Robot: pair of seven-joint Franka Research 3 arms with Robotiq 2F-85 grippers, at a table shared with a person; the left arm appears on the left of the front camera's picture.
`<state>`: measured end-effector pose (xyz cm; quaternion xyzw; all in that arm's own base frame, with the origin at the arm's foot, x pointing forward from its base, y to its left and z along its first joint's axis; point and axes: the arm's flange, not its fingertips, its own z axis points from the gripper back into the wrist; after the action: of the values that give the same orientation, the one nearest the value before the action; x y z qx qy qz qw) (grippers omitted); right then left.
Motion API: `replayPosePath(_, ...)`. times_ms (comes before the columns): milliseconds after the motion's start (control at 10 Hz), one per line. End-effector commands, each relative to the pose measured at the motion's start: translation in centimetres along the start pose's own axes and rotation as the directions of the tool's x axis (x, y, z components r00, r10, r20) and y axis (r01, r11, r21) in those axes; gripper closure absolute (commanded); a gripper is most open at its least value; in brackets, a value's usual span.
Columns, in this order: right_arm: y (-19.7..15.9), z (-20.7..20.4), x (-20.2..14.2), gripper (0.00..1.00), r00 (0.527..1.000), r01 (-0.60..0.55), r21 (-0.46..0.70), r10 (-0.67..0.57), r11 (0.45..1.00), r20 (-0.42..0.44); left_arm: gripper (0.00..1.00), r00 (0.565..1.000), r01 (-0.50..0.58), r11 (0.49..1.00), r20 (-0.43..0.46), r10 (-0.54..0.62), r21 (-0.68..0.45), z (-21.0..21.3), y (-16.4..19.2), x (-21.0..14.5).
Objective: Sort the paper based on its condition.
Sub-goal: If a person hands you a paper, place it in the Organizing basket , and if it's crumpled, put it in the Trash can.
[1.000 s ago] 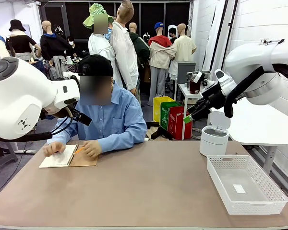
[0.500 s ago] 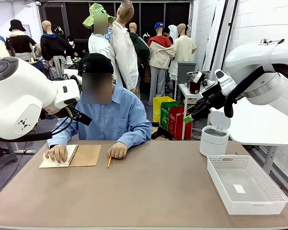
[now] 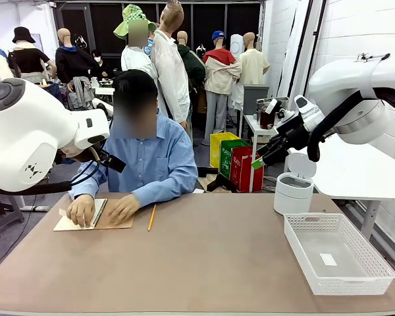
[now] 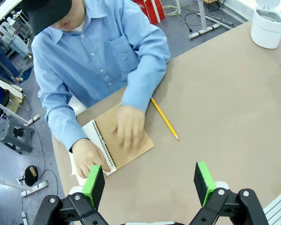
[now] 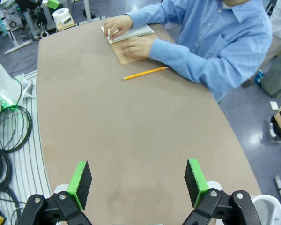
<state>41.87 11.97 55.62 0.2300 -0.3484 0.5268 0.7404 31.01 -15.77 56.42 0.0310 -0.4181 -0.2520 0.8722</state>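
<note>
Loose paper is out of view. A spiral notebook [image 3: 69,224] [image 4: 141,146] [image 5: 131,33] lies open at the table's far left, white page on one side, brown cover on the other. The person's two hands rest on it, one on the page's corner, one on the cover. My left gripper [image 4: 150,180] hangs open high above the table, near the notebook, with nothing between its fingers. My right gripper [image 5: 137,178] [image 3: 258,161] is raised at the right, open and empty, well away from the notebook.
A yellow pencil [image 3: 151,217] [image 4: 164,119] [image 5: 145,72] lies just right of the notebook. A white mesh basket [image 3: 349,286] with a tiny white tag [image 3: 328,259] stands at the near right. Behind it is a small white lidded bin [image 3: 293,191] [image 4: 268,28].
The person put the pencil down on the table, then moved that hand back onto the notebook's cover. Neither arm has moved.
</note>
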Motion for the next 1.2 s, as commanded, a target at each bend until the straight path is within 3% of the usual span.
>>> replayPosePath(0,-0.03,0.03,-0.02,0.00,1.000,-0.007,0.002,0.007,1.000,0.004,0.00,1.000,0.014,1.000,0.003,-0.014,0.008,-0.07,0.03,-0.08)
replayPosePath(1100,-0.03,0.03,-0.02,0.00,1.000,-0.007,0.002,0.007,1.000,0.004,0.00,1.000,0.014,1.000,0.003,-0.014,0.008,-0.07,0.03,-0.08)
